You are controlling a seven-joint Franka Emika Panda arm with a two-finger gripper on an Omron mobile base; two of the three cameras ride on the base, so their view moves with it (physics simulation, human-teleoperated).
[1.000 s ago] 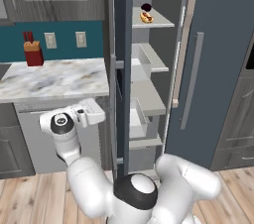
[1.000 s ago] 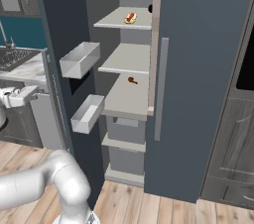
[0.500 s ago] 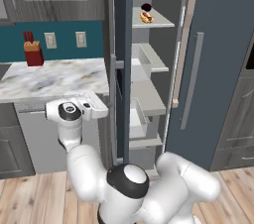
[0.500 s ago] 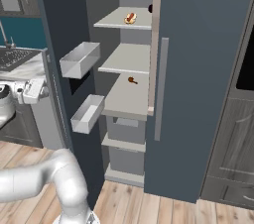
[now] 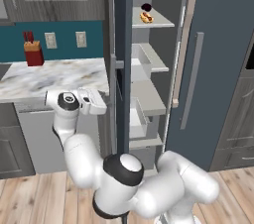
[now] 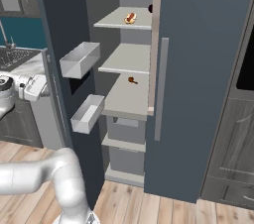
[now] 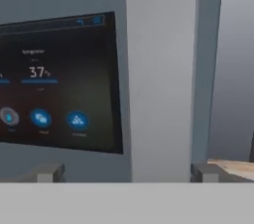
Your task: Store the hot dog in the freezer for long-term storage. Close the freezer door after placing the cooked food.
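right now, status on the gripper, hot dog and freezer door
Gripper open, empty, fingertips straddling the freezer door's grey bar handle. Hot dog on the freezer's top shelf. Door wide open, not yet closed.

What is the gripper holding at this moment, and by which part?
Nothing. The gripper is open, its jaws spread on either side of the freezer door's grey bar handle without closing on it. The hot dog lies on the top freezer shelf.

dispenser panel [image 7: 54,82] cut off left, icons blurred
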